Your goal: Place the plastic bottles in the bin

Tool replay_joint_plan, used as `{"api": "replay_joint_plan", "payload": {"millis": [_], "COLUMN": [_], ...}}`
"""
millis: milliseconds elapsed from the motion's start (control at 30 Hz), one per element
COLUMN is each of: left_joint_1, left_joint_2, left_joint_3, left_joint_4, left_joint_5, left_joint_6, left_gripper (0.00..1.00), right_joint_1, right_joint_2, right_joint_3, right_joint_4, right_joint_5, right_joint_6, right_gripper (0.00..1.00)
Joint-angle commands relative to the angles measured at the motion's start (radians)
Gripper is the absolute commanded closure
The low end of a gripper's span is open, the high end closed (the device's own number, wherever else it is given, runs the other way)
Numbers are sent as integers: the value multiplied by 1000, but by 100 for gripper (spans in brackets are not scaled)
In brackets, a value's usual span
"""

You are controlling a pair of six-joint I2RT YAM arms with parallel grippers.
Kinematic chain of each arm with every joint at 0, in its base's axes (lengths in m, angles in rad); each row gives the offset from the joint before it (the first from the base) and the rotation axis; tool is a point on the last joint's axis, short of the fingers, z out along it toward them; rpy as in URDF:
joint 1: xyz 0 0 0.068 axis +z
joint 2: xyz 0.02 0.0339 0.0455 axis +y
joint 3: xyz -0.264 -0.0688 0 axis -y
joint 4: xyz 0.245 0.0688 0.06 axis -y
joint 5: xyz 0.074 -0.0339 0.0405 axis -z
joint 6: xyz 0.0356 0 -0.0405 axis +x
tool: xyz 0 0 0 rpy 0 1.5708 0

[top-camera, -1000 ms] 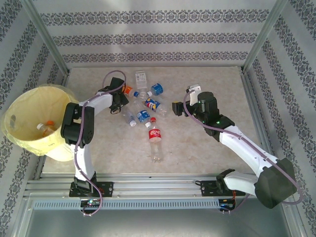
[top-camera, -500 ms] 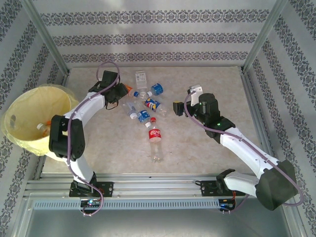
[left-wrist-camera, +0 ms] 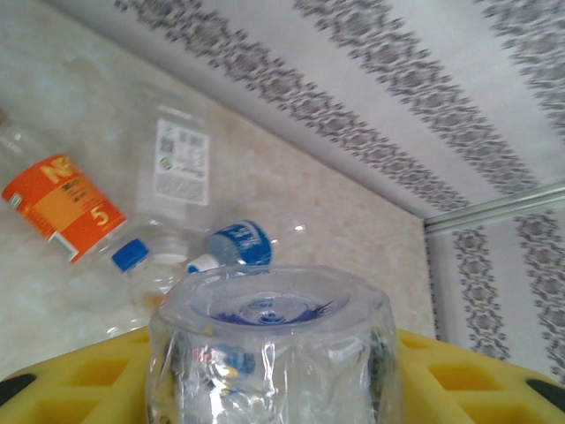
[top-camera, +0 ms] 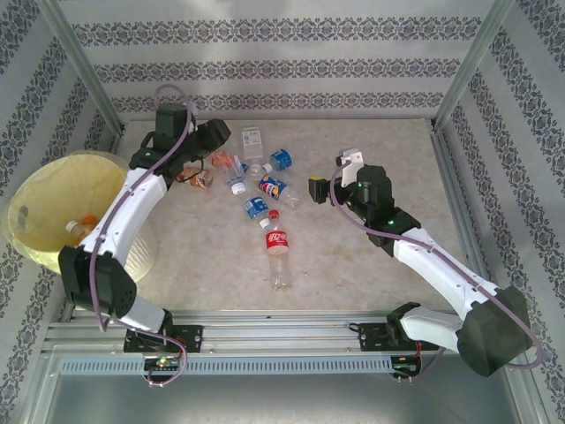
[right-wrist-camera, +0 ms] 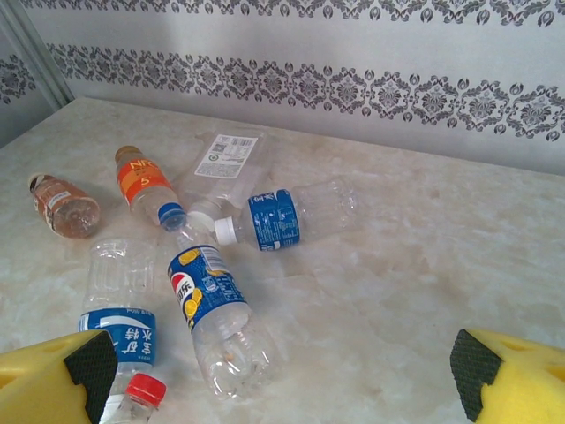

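Beige marbled counter sat inside damask-patterned walls. Silver metal posts stood at far corners. Metal rail ran along near edge.

Pale marbled tabletop enclosed by white walls with grey damask stripes.

Left wrist cam: the clear bottle runs off the frame at 6 o'clock, cap end hidden. Orange-label bottle gets clipped at 9 o'clock. Right wrist cam: red-capped bottle is chopped off around 7 o'clock, body unseen.
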Motion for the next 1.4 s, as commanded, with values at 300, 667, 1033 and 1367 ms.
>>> {"api": "replay_joint_plan", "payload": {"millis": [300,667,1033,1367], "left_joint_1": [11,27,336,545], "left_joint_2": [-172,-256,-308,-337], "left_joint_3": [289,422,299,111], "left_joint_4": [-262,-410,-458,-389], "left_joint_5": [-338,-835,-705,-544], "left_joint_6": [348,601,586,664], "left_gripper": [45,45,44,45], "right_joint_1": [1,3,2,3], "right_joint_2": [22,57,89,97], "right_joint_3": [1,5,30,35], "right_joint_4": [50,76,67,63], "right_joint_5": [-15,-33,-46,-44], "right_joint_6": [22,38,42,33], "right_gripper": [2,2,2,2]}}
